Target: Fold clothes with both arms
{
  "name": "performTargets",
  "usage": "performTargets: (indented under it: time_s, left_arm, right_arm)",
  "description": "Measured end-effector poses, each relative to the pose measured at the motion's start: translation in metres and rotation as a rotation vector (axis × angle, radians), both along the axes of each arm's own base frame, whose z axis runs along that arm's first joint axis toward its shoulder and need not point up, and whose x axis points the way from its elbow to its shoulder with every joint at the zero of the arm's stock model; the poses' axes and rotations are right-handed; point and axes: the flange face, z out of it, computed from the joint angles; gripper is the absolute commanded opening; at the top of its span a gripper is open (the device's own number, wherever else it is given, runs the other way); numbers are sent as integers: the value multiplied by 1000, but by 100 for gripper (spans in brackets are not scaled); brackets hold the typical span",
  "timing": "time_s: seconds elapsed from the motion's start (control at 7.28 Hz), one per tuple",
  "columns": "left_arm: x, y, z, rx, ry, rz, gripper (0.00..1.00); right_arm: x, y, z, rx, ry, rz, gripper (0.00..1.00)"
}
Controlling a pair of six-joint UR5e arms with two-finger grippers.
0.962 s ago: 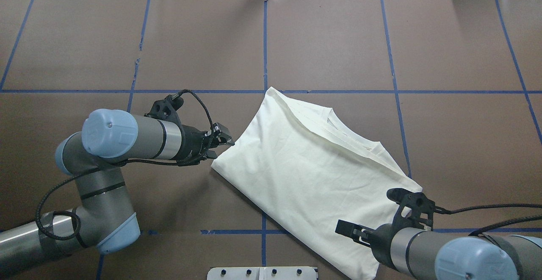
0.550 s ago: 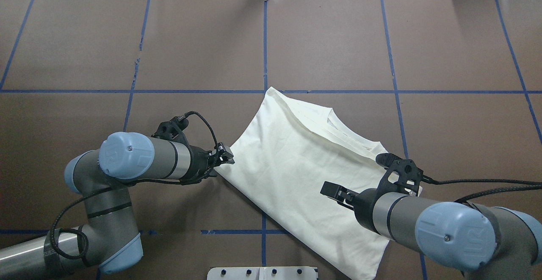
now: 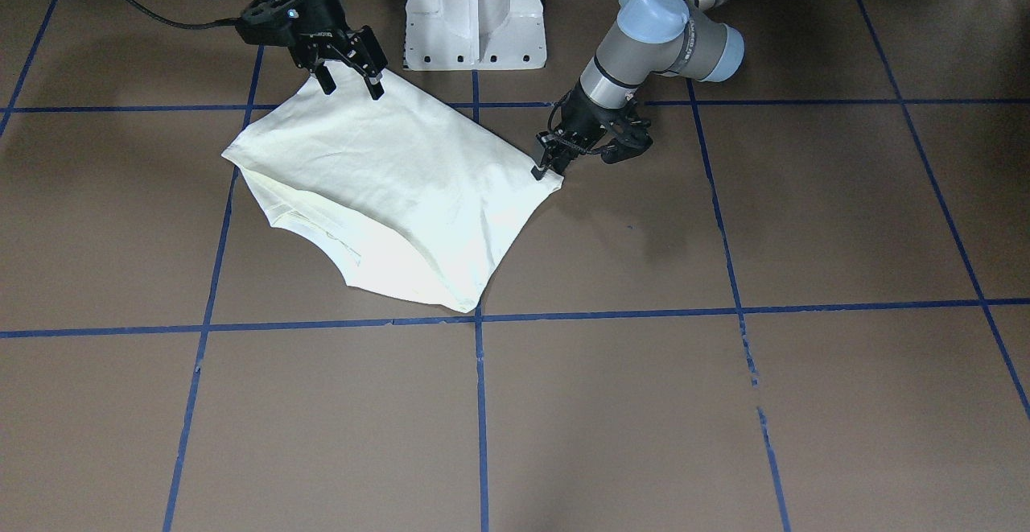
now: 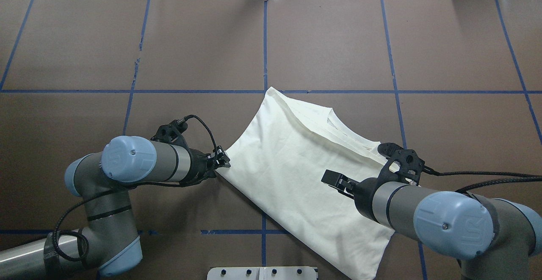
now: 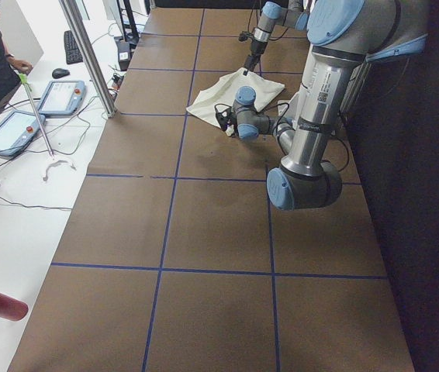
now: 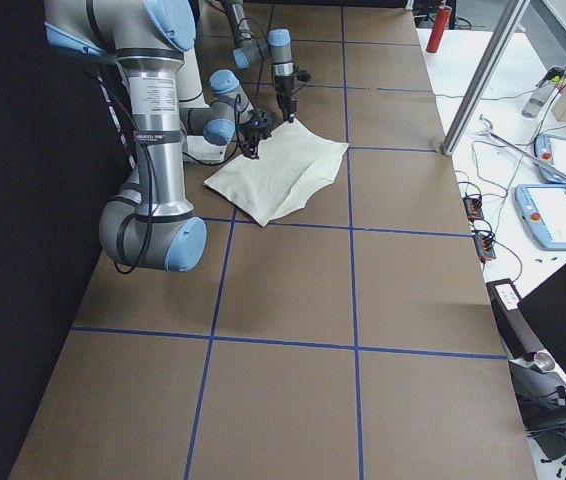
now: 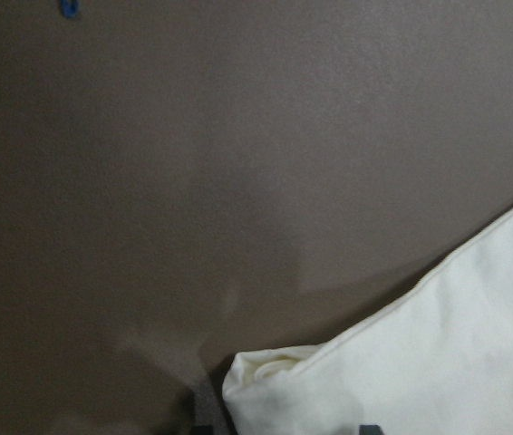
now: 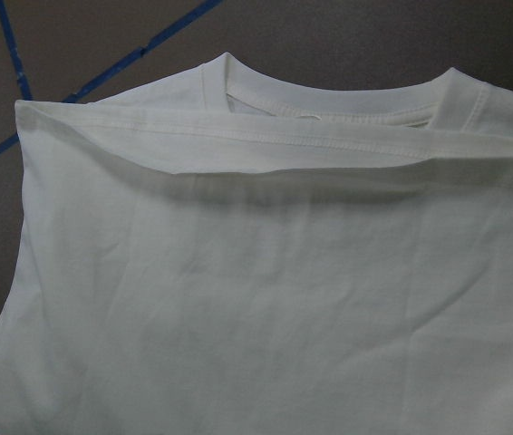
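Diagonally, shirt (image 4: 296,174), collar (image 4: 344,130) far-right.

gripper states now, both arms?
Left gripper: at the shirt corner, grip cannot be told.
Right gripper: open, holding nothing.

Tabletop (image 4: 330,38) open beyond shirt (image 4: 296,165); pedestal (image 3: 475,9) behind.

- We see our left arm (image 4: 163,161) and right arm (image 4: 402,206) as grey metal tubes, ringed with thin black bands.
- Rounded light blue caps (image 4: 453,225) close the joints, each with a small screw and a faint embossed mark.
- Black cables (image 4: 487,182) run along both wrists.
- Our left gripper (image 4: 226,161) and right gripper (image 3: 352,89) are black, with two fingers each.
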Motion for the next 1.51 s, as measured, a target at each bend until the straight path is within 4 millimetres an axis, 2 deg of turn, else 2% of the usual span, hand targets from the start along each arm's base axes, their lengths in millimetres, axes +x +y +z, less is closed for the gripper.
performTargets:
  time_s: [0.27, 0.41, 0.55, 0.69, 0.82, 0.96, 1.1, 1.24, 1.37, 1.51]
  left_arm:
    - [-3, -8, 1, 30, -38, -52, 0]
    - [-7, -19, 3, 74, -80, -77, 0]
    - [-18, -43, 4, 150, -124, -93, 0]
    - [-34, -87, -3, 216, -157, -134, 0]
    - [-39, -148, -18, 247, -179, -196, 0]
    - [-28, -220, -34, 259, -186, -262, 0]
    - [-17, -278, -44, 270, -179, -310, 11]
    - [-15, -309, -48, 277, -172, -337, 48]
    - [-18, -318, -52, 286, -160, -347, 49]
    - [-29, -311, -54, 301, -135, -349, 50]
  right_arm:
    - [-1, -1, -4, 1, -9, 3, 100]
    - [-2, -2, -5, 2, -11, 4, 100]
    - [-3, -2, -5, 1, -11, 3, 100]
    - [-4, -3, -4, 1, -12, 4, 100]
    - [-5, -3, -4, 0, -15, 7, 100]
    - [-6, -5, -6, 3, -19, 14, 100]
    - [-10, -7, -10, 10, -27, 25, 100]
    - [-18, -10, -15, 27, -30, 49, 100]
    - [-34, -12, -21, 55, -28, 85, 100]
    - [-54, -10, -26, 75, -25, 112, 99]
